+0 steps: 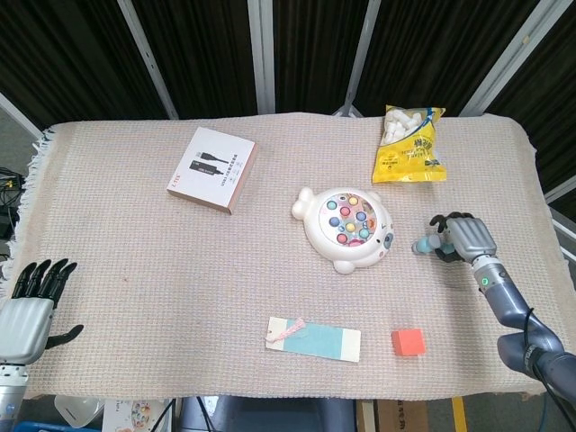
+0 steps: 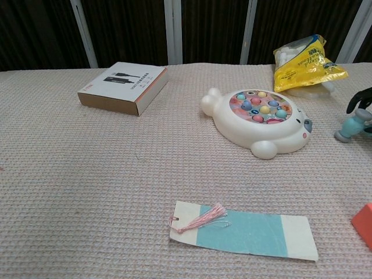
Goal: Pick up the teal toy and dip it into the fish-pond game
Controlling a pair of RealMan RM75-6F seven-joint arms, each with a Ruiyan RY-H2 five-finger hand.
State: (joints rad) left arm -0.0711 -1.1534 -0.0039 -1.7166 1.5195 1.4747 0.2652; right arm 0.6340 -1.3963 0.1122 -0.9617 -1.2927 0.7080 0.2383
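Note:
The teal toy (image 1: 426, 245) (image 2: 349, 125) is held in my right hand (image 1: 461, 238) (image 2: 363, 108), just right of the fish-pond game and a little above the cloth. Its tip points left toward the game. The fish-pond game (image 1: 347, 227) (image 2: 261, 120) is a white fish-shaped toy with coloured fish in a round top, at the table's middle right. My left hand (image 1: 29, 306) hangs open at the near left corner, above the table, holding nothing.
A white and orange box (image 1: 212, 168) lies at the back left. A yellow snack bag (image 1: 409, 144) sits behind the game. A teal bookmark with a pink tassel (image 1: 313, 337) and a red block (image 1: 408, 341) lie near the front edge.

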